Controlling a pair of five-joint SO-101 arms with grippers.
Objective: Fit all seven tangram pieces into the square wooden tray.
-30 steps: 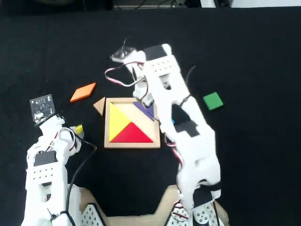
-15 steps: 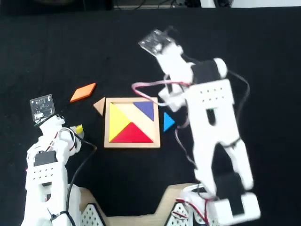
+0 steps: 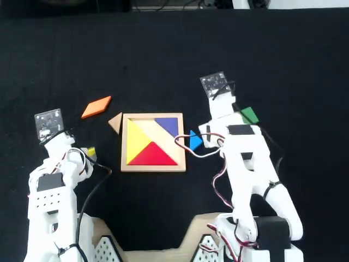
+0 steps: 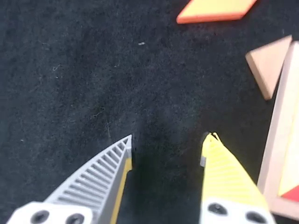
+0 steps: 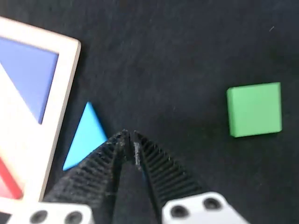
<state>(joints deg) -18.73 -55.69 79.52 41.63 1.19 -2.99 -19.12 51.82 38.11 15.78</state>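
Covering the surface (image 3: 65, 54) is black cloth. Square wooden tray (image 3: 152, 168) sits mid-surface, holding yellow triangle (image 3: 136, 141) on the left, red triangle (image 3: 154, 156) near, purple-blue triangle (image 3: 169, 126) at the far right; the pale patch between them could be a piece or bare wood, can't tell. Loose pieces: tan triangle (image 3: 116, 122) just beside the tray's far-left corner, orange parallelogram (image 3: 96, 107) farther left, blue triangle (image 3: 195, 141) just right of the tray, green square (image 3: 249, 114) well right. Left tool (image 4: 170, 136) is released, over bare cloth left of the tray. Right tool (image 5: 129, 135) is clenched on nothing, between blue triangle and green square.
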